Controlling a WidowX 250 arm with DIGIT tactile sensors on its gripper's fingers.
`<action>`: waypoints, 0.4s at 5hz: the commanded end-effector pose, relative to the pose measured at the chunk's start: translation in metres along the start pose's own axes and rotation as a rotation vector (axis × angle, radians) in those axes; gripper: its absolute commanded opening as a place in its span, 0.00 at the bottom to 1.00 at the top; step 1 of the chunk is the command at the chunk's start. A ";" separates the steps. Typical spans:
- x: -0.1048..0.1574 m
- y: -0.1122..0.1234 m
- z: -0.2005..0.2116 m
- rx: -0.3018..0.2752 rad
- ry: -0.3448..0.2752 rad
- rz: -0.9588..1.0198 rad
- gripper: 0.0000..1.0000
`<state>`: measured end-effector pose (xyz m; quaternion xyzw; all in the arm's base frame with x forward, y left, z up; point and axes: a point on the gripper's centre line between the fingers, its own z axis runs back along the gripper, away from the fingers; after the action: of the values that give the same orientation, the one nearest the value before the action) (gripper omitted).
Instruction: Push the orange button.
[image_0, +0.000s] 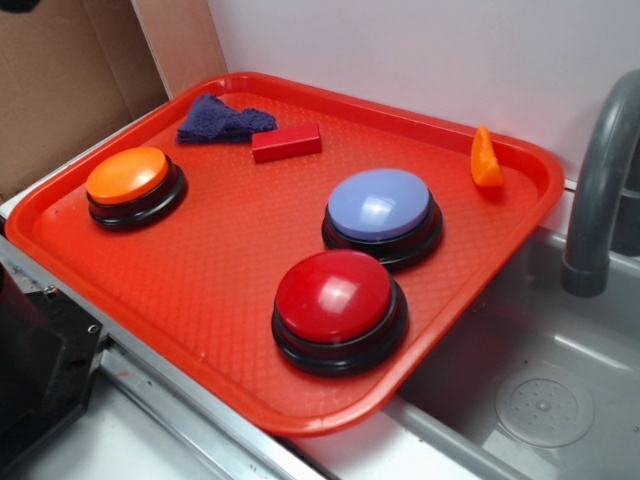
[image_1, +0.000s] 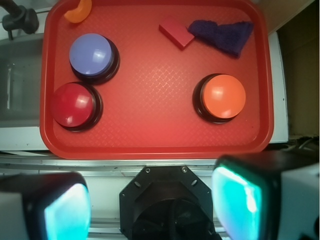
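- Red tray (image_0: 200, 300) sits on a counter, one end overhanging a grey sink (image_0: 560, 400); grey faucet (image_0: 600, 190) stands just beside that end.
- Orange button (image_0: 128, 176) on the tray, near its left edge in the exterior view; glossy dome on a black round base, standing alone, well apart from the other two buttons.
- In the wrist view the orange button (image_1: 224, 97) lies toward the tray's right side, just above the tray's near rim, roughly in line above the right finger.
- Lavender button (image_0: 380, 205) near tray centre-right; red button (image_0: 333, 297) just in front of it, their bases close or touching, hard to tell.
- Wrist view: lavender button (image_1: 90, 54) and red button (image_1: 72, 104) sit together on the left side, bases look touching.
- Small red block (image_0: 286, 142) lies flat toward the back of the tray; dark blue cloth (image_0: 222, 121) bunched just beside it, near the back rim.
- Orange wedge (image_0: 486, 160) at the far right corner, against the rim.
- Gripper (image_1: 152, 205) seen only in the wrist view: two fingers (image_1: 240, 197) with teal pads at the bottom of frame, spread wide apart, nothing between them.
- Gripper is up above the counter edge, off the tray, touching no button.
- Black arm base shows between the fingers.
- Cardboard (image_0: 60, 80) behind the tray at left.
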<state>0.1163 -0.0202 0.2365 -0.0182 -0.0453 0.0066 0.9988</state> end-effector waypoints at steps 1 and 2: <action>0.000 0.000 0.000 0.000 0.000 0.000 1.00; 0.005 0.051 -0.021 -0.049 0.041 0.221 1.00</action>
<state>0.1225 0.0286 0.2083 -0.0427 -0.0111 0.1151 0.9924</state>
